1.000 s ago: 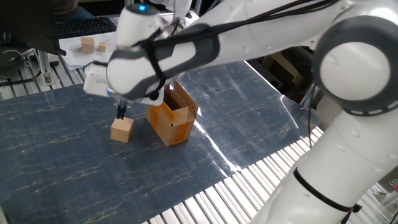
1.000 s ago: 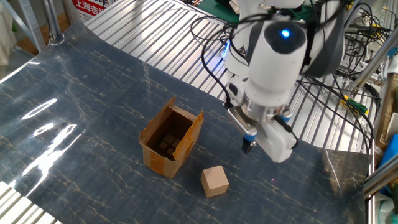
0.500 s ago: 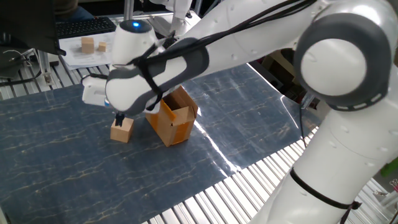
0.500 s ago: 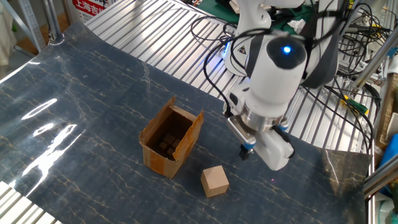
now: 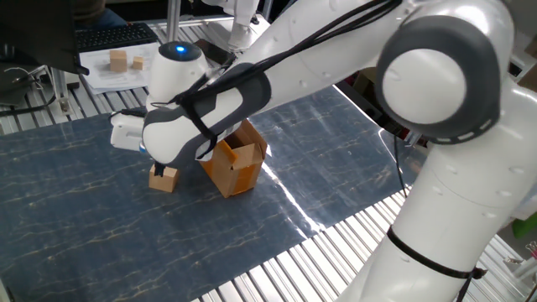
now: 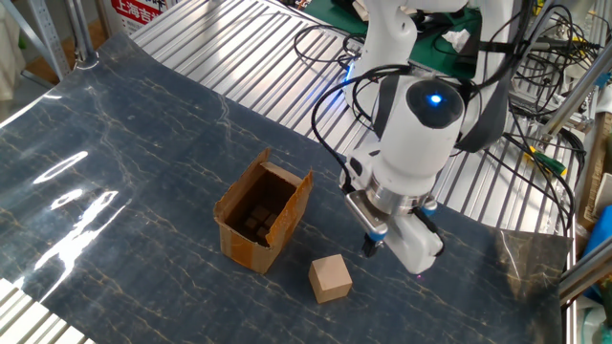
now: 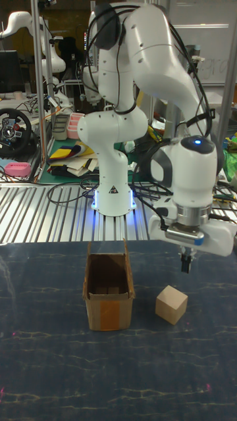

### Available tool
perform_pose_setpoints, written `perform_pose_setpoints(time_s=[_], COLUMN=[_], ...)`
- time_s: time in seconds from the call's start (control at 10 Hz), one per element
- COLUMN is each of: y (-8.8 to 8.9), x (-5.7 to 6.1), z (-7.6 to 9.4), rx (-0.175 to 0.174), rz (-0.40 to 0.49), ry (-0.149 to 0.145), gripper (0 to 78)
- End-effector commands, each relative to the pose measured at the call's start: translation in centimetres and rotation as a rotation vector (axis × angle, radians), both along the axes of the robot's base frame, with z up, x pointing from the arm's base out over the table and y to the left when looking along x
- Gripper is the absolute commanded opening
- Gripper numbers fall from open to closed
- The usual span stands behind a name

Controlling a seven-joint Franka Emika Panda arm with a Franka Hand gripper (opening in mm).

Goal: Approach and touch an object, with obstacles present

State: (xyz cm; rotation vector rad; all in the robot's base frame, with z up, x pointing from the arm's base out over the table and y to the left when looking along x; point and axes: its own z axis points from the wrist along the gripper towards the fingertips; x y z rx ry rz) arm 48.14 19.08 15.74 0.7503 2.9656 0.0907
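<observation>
One gripper [image 7: 185,266] hangs low over the blue marbled table [image 6: 115,153], its dark fingers [image 6: 368,247] pressed close together with nothing between them; it sits just beside the wooden cube [image 7: 171,304], on the side away from the cardboard box [image 7: 108,291], and whether a fingertip actually touches the cube cannot be told; in the tall fixed view the tips appear a little above and behind the cube's top edge; in one fixed view the fingertips show below the arm's bulky wrist [image 5: 180,122], in front of part of the cube [image 5: 164,179].

The cube [image 6: 330,278] rests flat on the table, near the box but apart from it, by the box's long side wall; the box [image 6: 261,217] stands upright with its flaps raised and its top open; glossy orange tape runs down its end wall; inside, low on its floor, lie a few small dark blocks [image 6: 256,222], too shadowed to count surely.

Well beyond the box, off the blue surface, two small pale blocks [image 5: 126,59] sit on a white sheet [image 5: 101,75].
</observation>
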Motion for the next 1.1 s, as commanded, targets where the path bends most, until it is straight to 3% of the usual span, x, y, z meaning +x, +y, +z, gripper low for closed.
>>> perform_pose_setpoints(time_s=[0.1, 0.6, 1.1], y=[-0.3, -0.5, -0.6], x=[0.9, 1.3, 1.4], z=[-1.0, -2.4, -2.4], rx=[0.004, -0.004, -0.010], rz=[-0.023, -0.043, -0.062], ry=[-0.011, -0.027, -0.026], gripper=[0.0, 0.0, 0.0])
